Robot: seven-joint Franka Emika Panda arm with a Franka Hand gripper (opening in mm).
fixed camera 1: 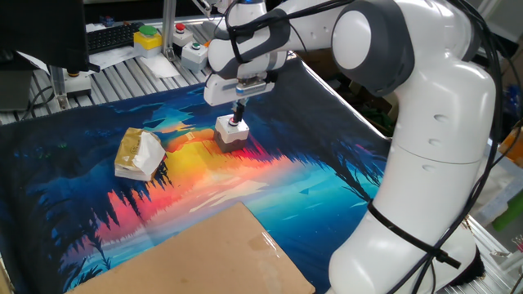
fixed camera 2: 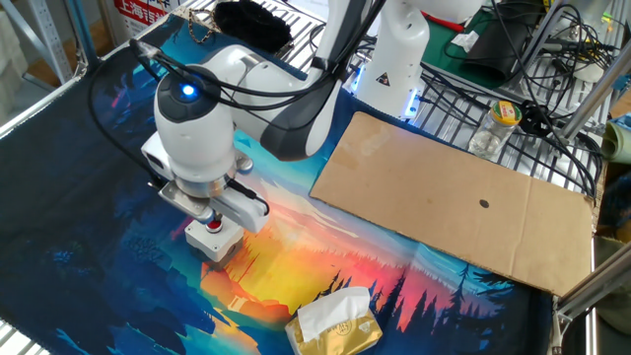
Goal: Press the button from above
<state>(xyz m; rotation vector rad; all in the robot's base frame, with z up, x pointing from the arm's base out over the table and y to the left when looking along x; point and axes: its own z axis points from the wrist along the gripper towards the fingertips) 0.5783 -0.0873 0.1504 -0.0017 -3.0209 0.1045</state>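
In one fixed view, the button [fixed camera 1: 232,130] sits on the table [fixed camera 1: 327,188] a little above and left of the frame's centre, on the colourful sunset-patterned mat [fixed camera 1: 73,175] that covers the surface. Its white cube base rests flat, and the red cap on top is mostly hidden by the dark tip of the tool [fixed camera 1: 239,117], which comes straight down onto it and appears to touch it. Whether the fingers are spread or pressed together cannot be told here, since they show only as one dark stub under the white wrist housing. To the left of the button, well apart, lies the tan-and-white paper-wrapped lump [fixed camera 1: 139,153]. A brown cardboard sheet [fixed camera 1: 204,257] fills the lower middle of the frame. In the upper left, off the mat, stands a yellow box with a green cap [fixed camera 1: 148,37]. The white robot arm [fixed camera 1: 429,147] takes up the right side.

In the other fixed view, the button [fixed camera 2: 214,235] is in the lower left part of the frame, with a sliver of its red cap showing just under the white wrist. The tool [fixed camera 2: 211,215] is directly above it, almost wholly covered by the wrist housing with its blue light, so the fingers' state cannot be told here either. The paper-wrapped lump [fixed camera 2: 333,322] lies at the bottom centre, and the cardboard sheet [fixed camera 2: 454,202] stretches across the right half.
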